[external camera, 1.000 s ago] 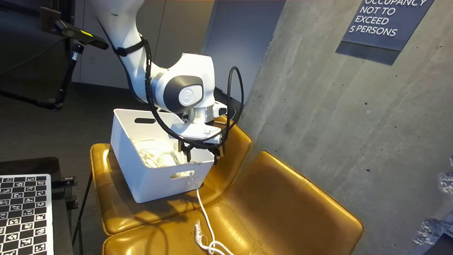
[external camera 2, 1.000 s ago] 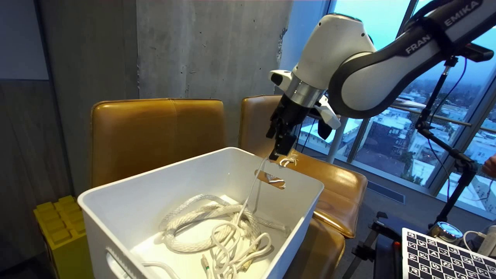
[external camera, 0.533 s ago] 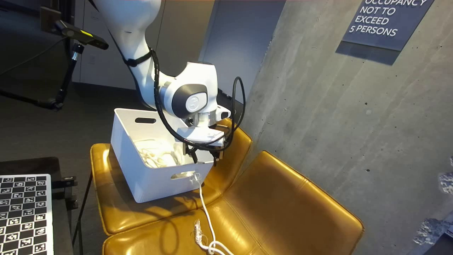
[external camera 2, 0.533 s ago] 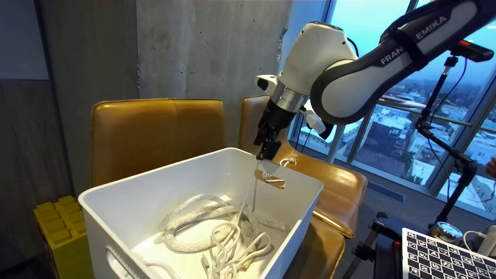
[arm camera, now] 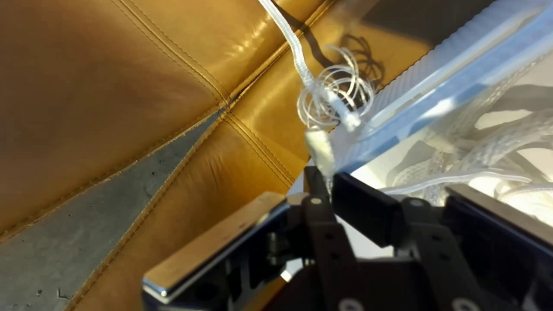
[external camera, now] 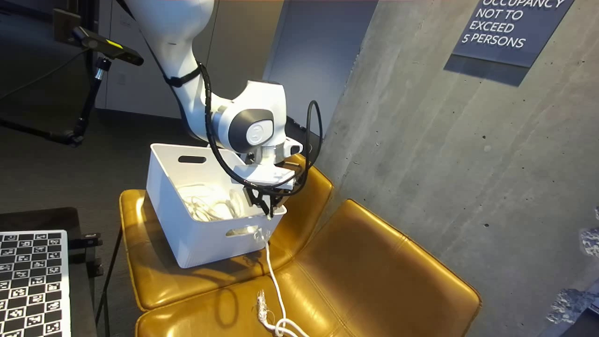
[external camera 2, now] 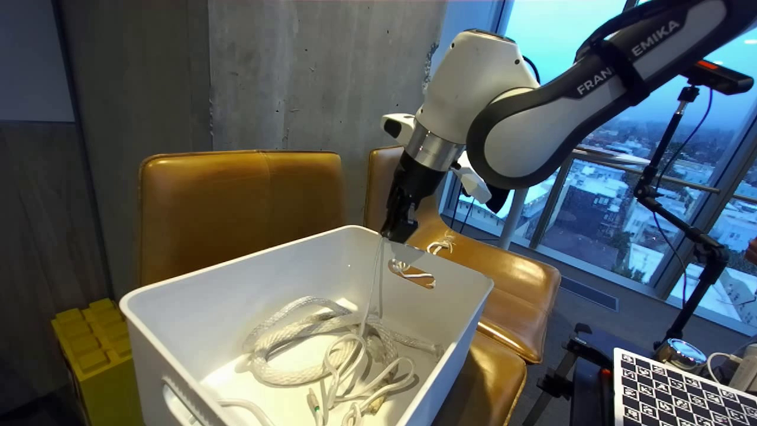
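Note:
My gripper (arm camera: 327, 181) is at the rim of a white bin (external camera: 206, 243), pointing down. In the wrist view its fingertips have come together, with the cream tip of a thin white cord (arm camera: 320, 151) pinched between them. From there the cord (external camera 2: 374, 278) runs down into the bin. Just outside the wall is a frayed, curly cord end (arm camera: 345, 108), whose white line (external camera: 276, 285) trails down onto the chair. Inside the bin lie a thick pale rope (external camera 2: 295, 373) in a coil and tangled thin cords (external camera 2: 340, 367). How much cord sits between the pads is blurred.
The bin rests on a tan leather chair (external camera: 140, 276), with another chair (external camera: 388, 262) beside it. A concrete wall (external camera: 421, 154) rises behind. A checkered board (external camera: 32, 285), a camera stand (external camera: 89, 93) and a yellow block-like box (external camera 2: 97, 355) stand around.
The gripper has shifted along the bin's end rim and slightly lower, and its fingers have gone from wide apart to together. The upper part of the cord has moved along with it.

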Controlling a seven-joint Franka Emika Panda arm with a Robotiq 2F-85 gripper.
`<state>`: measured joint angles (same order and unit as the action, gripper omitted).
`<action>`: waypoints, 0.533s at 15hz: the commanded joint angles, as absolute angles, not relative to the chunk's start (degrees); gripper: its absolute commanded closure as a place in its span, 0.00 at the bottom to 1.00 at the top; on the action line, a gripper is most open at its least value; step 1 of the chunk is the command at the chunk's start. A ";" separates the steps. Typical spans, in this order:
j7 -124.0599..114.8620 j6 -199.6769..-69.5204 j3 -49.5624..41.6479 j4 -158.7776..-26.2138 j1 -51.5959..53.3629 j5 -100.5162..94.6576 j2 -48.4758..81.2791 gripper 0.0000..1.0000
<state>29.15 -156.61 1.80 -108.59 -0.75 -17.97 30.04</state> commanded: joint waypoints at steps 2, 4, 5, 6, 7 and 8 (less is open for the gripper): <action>29.08 -153.59 2.35 -106.99 -0.42 -18.80 28.98 1.00; 28.92 -152.86 2.80 -106.93 0.01 -18.62 27.69 0.99; 28.81 -152.34 3.10 -106.84 0.33 -18.50 26.86 0.99; 28.70 -151.58 3.48 -106.71 0.72 -18.36 25.88 0.99; 28.40 -150.87 3.85 -106.83 1.37 -18.37 24.57 0.99; 28.10 -150.38 4.21 -106.96 2.02 -18.42 23.45 0.99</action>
<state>29.08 -153.76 3.10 -106.55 0.59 -17.98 27.59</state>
